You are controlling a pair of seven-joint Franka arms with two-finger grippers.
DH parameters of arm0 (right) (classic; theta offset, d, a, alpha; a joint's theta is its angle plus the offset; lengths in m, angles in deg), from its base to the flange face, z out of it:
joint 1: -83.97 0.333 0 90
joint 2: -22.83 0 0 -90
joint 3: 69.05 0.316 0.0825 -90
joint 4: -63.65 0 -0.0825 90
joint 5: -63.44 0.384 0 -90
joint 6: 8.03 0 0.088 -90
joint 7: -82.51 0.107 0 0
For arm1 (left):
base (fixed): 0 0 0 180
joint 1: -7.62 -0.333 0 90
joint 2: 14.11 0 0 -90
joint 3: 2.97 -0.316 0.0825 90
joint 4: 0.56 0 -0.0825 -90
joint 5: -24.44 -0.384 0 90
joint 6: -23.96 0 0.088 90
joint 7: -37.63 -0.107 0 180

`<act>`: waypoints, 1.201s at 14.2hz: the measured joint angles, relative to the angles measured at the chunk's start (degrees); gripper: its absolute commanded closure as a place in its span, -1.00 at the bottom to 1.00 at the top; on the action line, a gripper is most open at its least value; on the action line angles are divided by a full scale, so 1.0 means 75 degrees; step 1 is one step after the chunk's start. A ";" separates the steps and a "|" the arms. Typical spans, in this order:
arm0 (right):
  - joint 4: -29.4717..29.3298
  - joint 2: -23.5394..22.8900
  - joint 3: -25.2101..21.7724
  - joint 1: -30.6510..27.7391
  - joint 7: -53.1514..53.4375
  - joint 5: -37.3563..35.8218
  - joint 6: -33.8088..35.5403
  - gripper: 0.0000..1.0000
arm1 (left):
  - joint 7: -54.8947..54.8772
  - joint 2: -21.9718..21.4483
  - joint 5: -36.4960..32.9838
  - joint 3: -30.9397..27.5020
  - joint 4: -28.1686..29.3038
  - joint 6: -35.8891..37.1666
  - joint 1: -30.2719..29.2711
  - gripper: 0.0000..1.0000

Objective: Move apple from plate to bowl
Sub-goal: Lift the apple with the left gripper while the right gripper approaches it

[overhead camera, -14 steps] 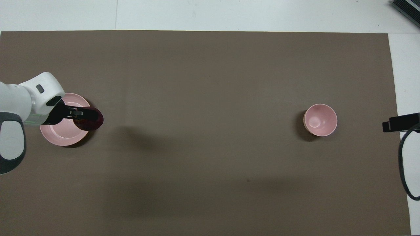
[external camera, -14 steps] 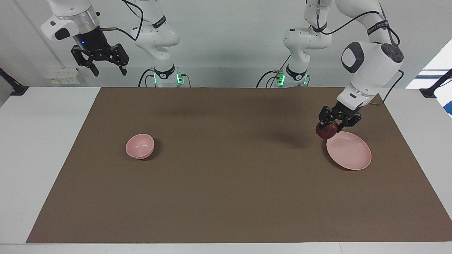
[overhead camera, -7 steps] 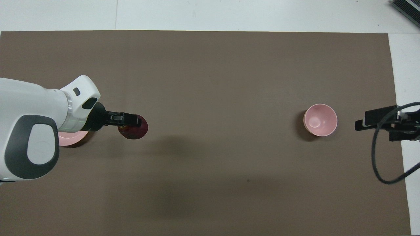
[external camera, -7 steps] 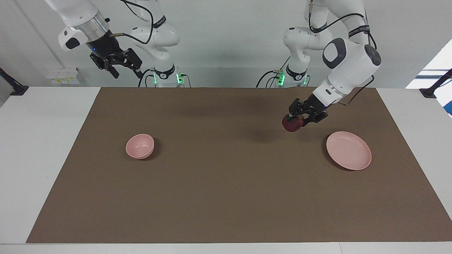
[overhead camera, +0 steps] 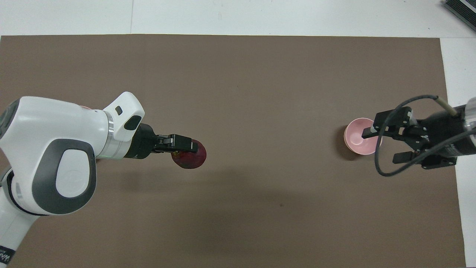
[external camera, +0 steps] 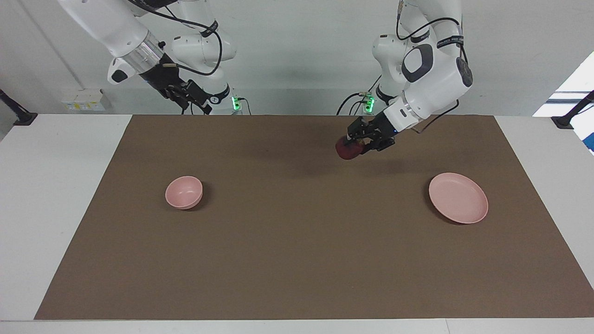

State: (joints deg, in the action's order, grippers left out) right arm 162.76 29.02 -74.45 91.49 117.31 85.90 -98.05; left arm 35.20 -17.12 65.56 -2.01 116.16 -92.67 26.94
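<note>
My left gripper [external camera: 356,144] is shut on the dark red apple [external camera: 348,150] and holds it up in the air over the middle of the brown mat; gripper [overhead camera: 185,148] and apple [overhead camera: 190,159] also show in the overhead view. The flat pink plate [external camera: 458,204] lies bare at the left arm's end, mostly hidden under the left arm in the overhead view. The small deep pink bowl [external camera: 184,192] stands empty at the right arm's end. My right gripper [external camera: 197,104] is open and raised; in the overhead view it [overhead camera: 385,146] overlaps the edge of the bowl [overhead camera: 357,139].
A brown mat [external camera: 297,260] covers most of the white table [external camera: 55,208]. A dark object [overhead camera: 461,9] sits at the table's corner at the right arm's end, farthest from the robots. A black cable [overhead camera: 386,163] loops off the right wrist.
My left gripper has lifted the apple off the plate and carried it toward the middle of the mat. My right arm has swung in over the mat toward the bowl.
</note>
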 measured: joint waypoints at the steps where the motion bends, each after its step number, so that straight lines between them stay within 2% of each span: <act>1: 0.0113 -0.0004 0.0011 0.0141 0.0371 0.0116 -0.0163 -1.00 | 0.0026 -0.0002 0.0138 0.0082 -0.0001 -0.0038 0.0001 1.00; 4: 0.0497 -0.0037 0.0027 0.0282 0.1018 0.0722 -0.0502 -1.00 | 0.0046 -0.0006 0.0849 0.0267 -0.0004 -0.0381 0.0002 1.00; 6: 0.0692 -0.0203 0.0029 0.0297 0.1227 0.1213 -0.0640 -1.00 | 0.0088 -0.0006 0.1184 0.0525 -0.0004 -0.0968 0.0004 1.00; 12: 0.0806 -0.0897 0.0053 0.0668 0.2282 0.2753 -0.0942 -1.00 | 0.0182 -0.0006 0.2218 0.1016 0.0012 -0.2245 0.0176 1.00; 15: 0.0831 -0.1110 0.0048 0.0673 0.2893 0.3609 -0.1500 -1.00 | 0.0217 -0.0006 0.2518 0.1298 0.0053 -0.2764 0.0203 1.00; 17: 0.0832 -0.1191 0.0052 0.0799 0.3185 0.3813 -0.1833 -1.00 | 0.0266 -0.0006 0.2616 0.1366 0.0065 -0.2851 0.0204 1.00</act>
State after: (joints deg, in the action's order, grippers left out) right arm 168.99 20.09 -74.06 97.48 141.20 114.50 -111.80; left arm 37.19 -17.17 85.18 8.23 116.65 -114.05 28.47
